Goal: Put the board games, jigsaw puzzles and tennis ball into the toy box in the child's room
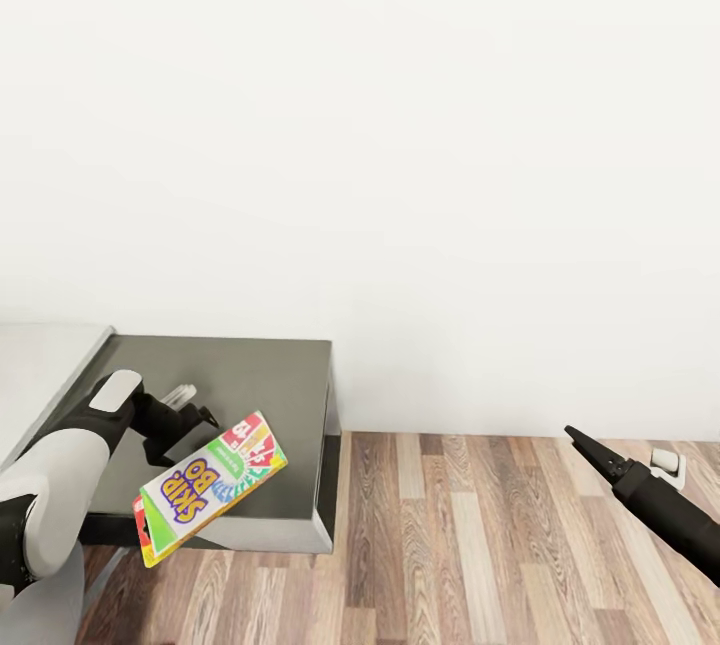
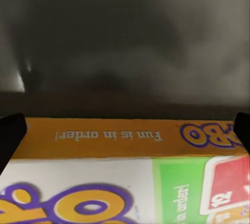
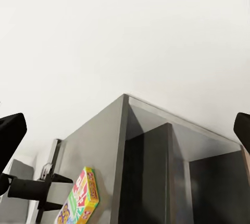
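My left gripper (image 1: 200, 420) is wide open at the green-yellow-red "SKIP-BO" board game (image 1: 210, 485), which hangs tilted over the front corner of the table's lower dark grey wing (image 1: 270, 375). In the left wrist view the board game (image 2: 125, 172) spans the space between the fingers, with the dark wing (image 2: 125, 36) beyond it. My right gripper (image 1: 578, 437) hovers over the wooden floor at the right, apart from the table. In the right wrist view its fingers (image 3: 10, 135) stand wide apart with nothing between them, and the board game (image 3: 80, 198) shows in the distance.
The table's light grey top (image 1: 40, 365) runs along the left edge. A plain white wall (image 1: 400, 125) stands behind the table. Wooden floor (image 1: 480, 545) stretches to the right of the dark wing.
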Tool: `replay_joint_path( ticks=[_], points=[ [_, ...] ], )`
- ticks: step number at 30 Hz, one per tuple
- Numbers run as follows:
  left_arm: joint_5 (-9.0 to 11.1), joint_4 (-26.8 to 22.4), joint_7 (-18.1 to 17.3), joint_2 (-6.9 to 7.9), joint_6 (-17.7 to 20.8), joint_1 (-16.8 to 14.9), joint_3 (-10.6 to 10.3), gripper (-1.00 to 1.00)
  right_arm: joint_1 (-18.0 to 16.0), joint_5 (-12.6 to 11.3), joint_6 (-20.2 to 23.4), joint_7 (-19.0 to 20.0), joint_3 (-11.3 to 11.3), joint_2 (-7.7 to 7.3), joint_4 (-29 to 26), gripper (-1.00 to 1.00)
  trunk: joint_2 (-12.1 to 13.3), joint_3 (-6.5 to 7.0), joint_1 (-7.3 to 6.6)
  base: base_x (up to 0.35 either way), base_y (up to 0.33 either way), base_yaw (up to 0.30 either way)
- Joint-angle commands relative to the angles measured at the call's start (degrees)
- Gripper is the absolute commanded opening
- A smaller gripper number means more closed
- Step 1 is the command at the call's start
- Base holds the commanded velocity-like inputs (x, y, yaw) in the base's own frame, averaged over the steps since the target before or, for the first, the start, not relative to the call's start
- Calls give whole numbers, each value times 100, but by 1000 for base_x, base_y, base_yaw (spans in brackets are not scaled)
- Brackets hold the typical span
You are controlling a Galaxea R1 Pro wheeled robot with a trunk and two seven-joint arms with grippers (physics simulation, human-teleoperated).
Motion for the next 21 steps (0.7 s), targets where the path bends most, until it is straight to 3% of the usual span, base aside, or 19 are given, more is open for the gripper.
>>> replay_joint_path(
  ticks=[1, 6, 21],
  points=[
    [44, -5, 56, 0, 15, -5, 27, 100, -4, -11, 31, 11, -4, 0, -1, 100, -8, -8, 2, -23, -32, 0],
    [44, -5, 46, 13, 15, -4, 31, 100, -4, -11, 31, 13, -6, 0, -1, 100, -8, -8, 2, -98, -132, 0],
    [44, -5, 41, 23, 7, -4, 30, 100, -4, -11, 31, 19, -9, 0, -1, 100, -8, -8, 2, -27, -21, 0]
  ],
)
